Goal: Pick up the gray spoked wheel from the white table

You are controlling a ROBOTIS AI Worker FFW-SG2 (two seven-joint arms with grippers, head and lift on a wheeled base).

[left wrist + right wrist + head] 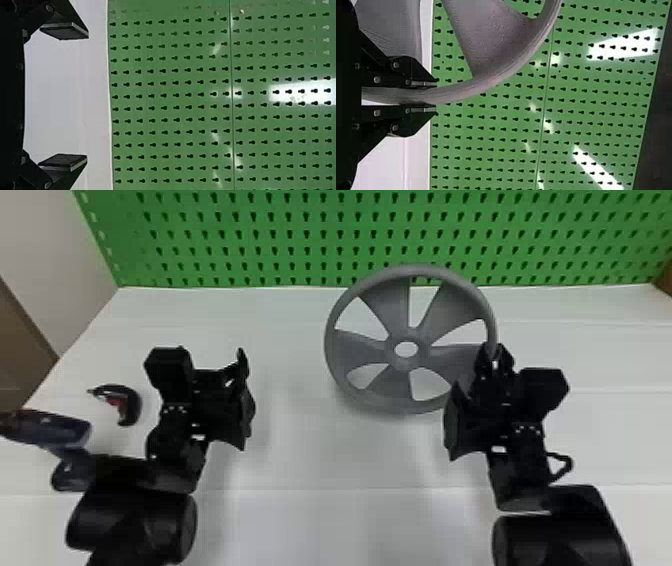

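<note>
We list one gray spoked wheel, five-spoked, round-hubbed, tilted up over the white tabletop, its rim pinched in the right claw; one left claw, spread; one dark-blue drill; one curved black-and-red item; one green pegboard behind.

Clock from mid-worktop, 12 = far side. Free lane at 11, between left hand and wheel; also open at 6, between the arms. Wheel blocks 1; its spoke gaps are see-through. Right hand, pinching the rim, blocks 3; bare worktop beyond it. Left hand and arm block 9, then drill and small dark tool. Green pegboard walls off 12.
</note>
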